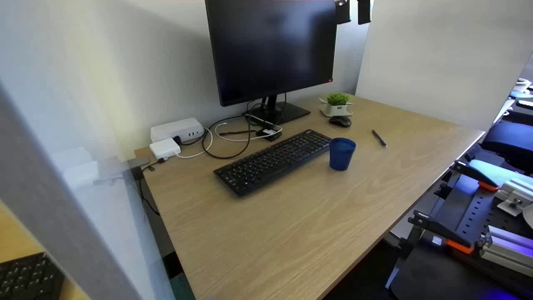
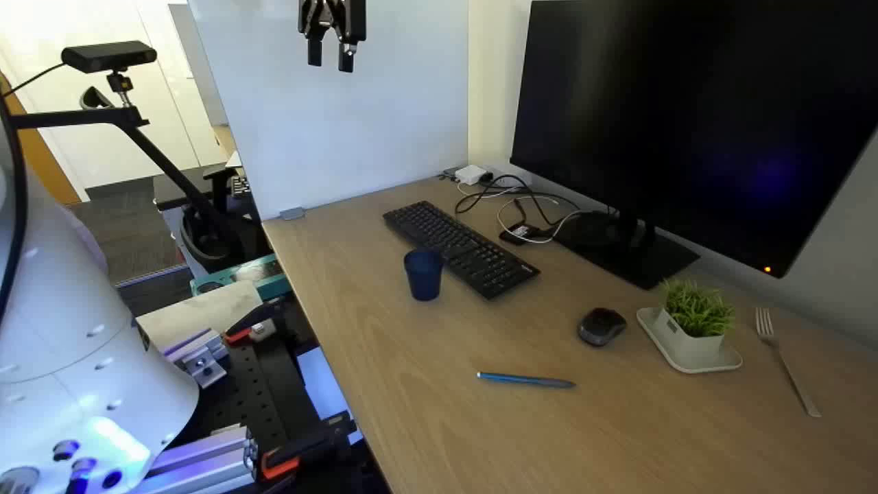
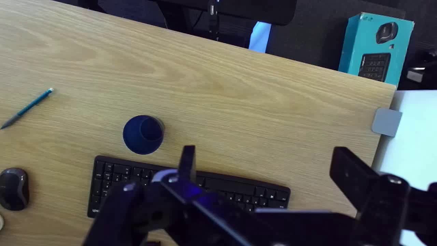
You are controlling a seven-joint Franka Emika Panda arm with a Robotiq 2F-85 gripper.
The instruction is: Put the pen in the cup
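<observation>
Gripper [image 2: 330, 63]: one, well above the cup [image 3: 143, 135]; jaws wide apart, nothing held. In the wrist view it stands right of the cup.
Keyboard [image 1: 272, 162]: black, just beside the cup, partly hidden by the gripper in the wrist view.
Cup: dark blue, upright on the desk [image 1: 270, 233], mouth up.
Pen [image 2: 525, 379]: blue and dark, flat on the desk, well apart from the cup, on the side away from the jaws; pale end nearer the cup, dark point farther. Long axis aslant to the line between the jaws in the wrist view.
Move called for, by judgement: pass beyond the cup, turn to close across the shaft, descend.
</observation>
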